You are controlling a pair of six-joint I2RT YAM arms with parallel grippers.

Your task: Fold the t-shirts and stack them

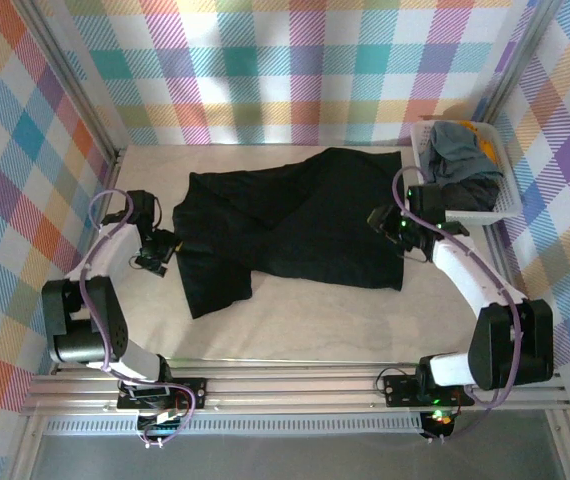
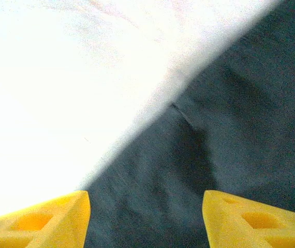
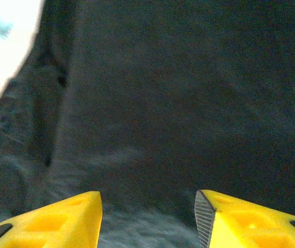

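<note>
A large black t-shirt (image 1: 285, 225) lies spread and partly folded over on the pale table. My left gripper (image 1: 161, 250) hangs at the shirt's left edge, open, its yellow fingers (image 2: 44, 219) over the dark cloth (image 2: 215, 144) where it meets the bright table. My right gripper (image 1: 393, 232) is at the shirt's right edge, open above the black cloth (image 3: 178, 93), nothing between its fingers (image 3: 54, 222). More t-shirts, grey-blue (image 1: 455, 148), dark and yellow-orange (image 1: 487, 150), are bundled in the basket.
A white slatted basket (image 1: 505, 205) stands at the back right, close to my right arm. Checked walls enclose the table on three sides. A metal rail (image 1: 295, 385) runs along the near edge.
</note>
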